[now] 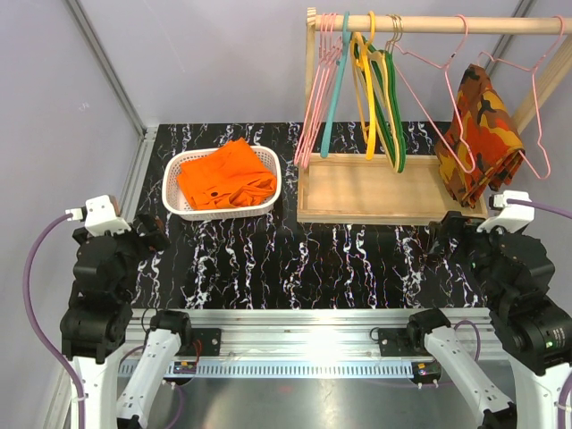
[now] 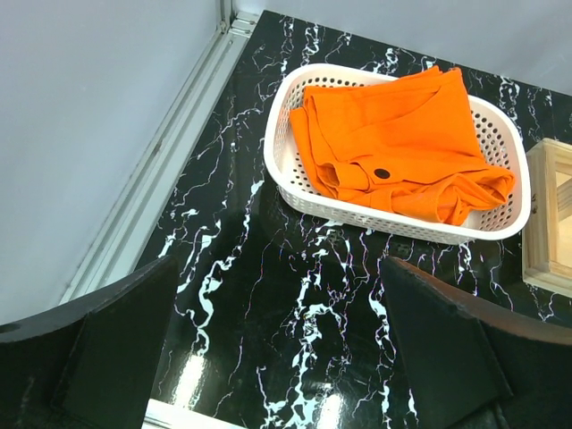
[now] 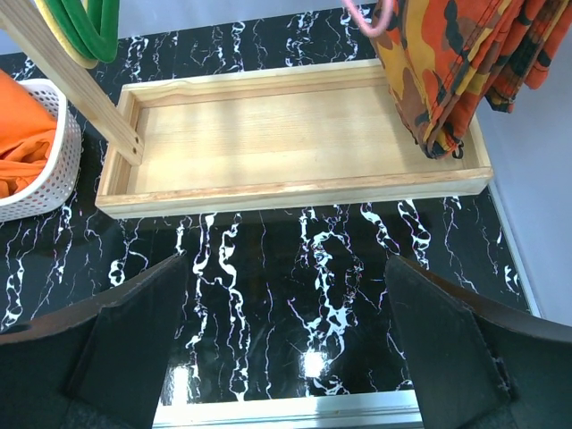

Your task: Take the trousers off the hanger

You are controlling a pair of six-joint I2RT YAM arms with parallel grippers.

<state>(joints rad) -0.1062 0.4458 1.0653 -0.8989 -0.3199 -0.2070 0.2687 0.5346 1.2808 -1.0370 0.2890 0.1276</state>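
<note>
**Top external view: trousers folded in the basket, both grippers empty**

Shows the trousers (image 1: 228,174) folded inside the white basket (image 1: 175,201). Long axis left to right along the basket's own length, slightly skewed, one corner pointing toward the far right rim. Fills most of the basket. In the left wrist view, a dark button (image 2: 382,172) on a folded edge toward the near rim.

Sits on a black tabletop (image 1: 357,259) veined with white, at the far left, just beside a shallow wooden tray (image 1: 357,210). Pale grey walls (image 1: 179,54) behind and to the left.

Above the tray, a wooden rail (image 1: 429,24). Carries a bunch of pink wire hangers (image 1: 313,107) at its left end, all bare. Next along, thicker teal, yellow and green hangers (image 1: 369,116), then more pink ones further right. Holds a camouflage garment (image 1: 478,134) on one of those, lower edge down at the tray's right end.

Left gripper (image 2: 286,357) spread wide, nothing between the fingers, above bare tabletop on the near side of the basket. Right gripper (image 3: 286,357) likewise wide apart and empty, above the tabletop in front of the tray.
</note>
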